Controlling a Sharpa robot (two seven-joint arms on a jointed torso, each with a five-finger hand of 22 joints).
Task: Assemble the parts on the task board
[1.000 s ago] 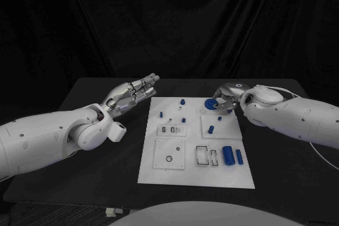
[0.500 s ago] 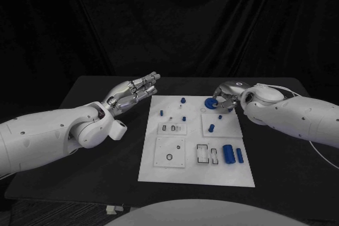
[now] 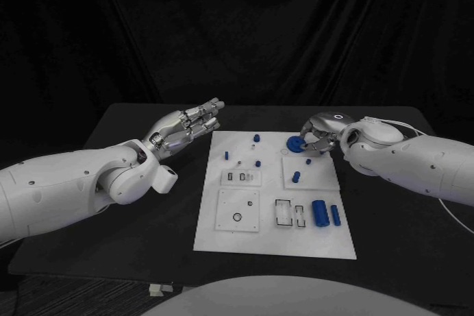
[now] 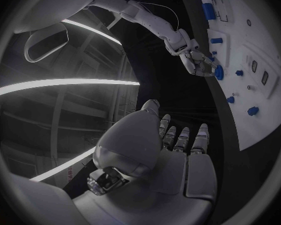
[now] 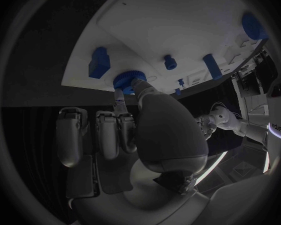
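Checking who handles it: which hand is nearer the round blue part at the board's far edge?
Right. The right hand pinches the round blue part; the left hand hovers open beyond the task board's opposite side.

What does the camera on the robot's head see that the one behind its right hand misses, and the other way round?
Head view alone: the slim blue cylinder at the board's near right. Right wrist view alone: a close look at the right hand's fingertips on the ridged rim of the round blue part. Both: the right hand holding that part at the white task board.
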